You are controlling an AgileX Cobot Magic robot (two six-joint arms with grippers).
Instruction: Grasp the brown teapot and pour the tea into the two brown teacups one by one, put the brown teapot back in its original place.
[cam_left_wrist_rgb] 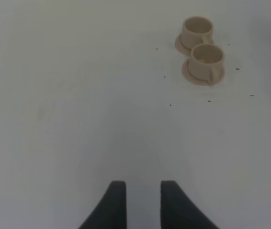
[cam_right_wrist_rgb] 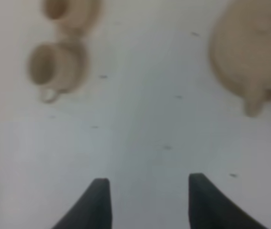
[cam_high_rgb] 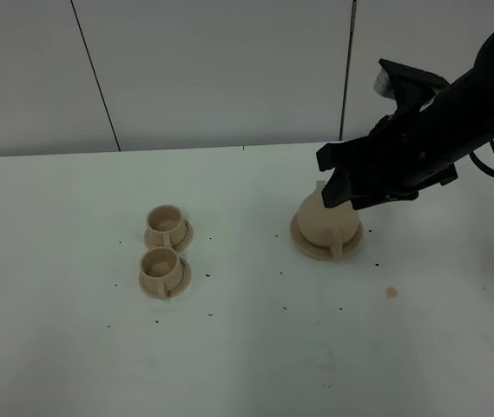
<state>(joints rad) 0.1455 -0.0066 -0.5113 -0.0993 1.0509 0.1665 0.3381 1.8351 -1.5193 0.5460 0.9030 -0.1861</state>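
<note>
Entry: squat matte tan teapot (cam_high_rgb: 323,228) with a loop handle, upright on its flat round tan saucer disc (cam_high_rgb: 307,250). I judge its handle-to-spout axis to run toward and away from the high camera.

My right gripper (cam_right_wrist_rgb: 148,186) hangs just above and behind the teapot, its black jaws spread and empty. It is the nearer arm.

Well to the left-arm side of the teapot stand two matching small tan cups on saucers, the rear teacup (cam_high_rgb: 166,226) and the front teacup (cam_high_rgb: 161,269). I cannot tell whether they hold tea.

My left gripper (cam_left_wrist_rgb: 137,205) sits beyond them, its jaws narrowly parted and empty.

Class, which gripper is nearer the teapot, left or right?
Right. The right gripper hovers close by the teapot. The left gripper is farther off, facing the two cups, with no teapot in its camera's view.
</note>
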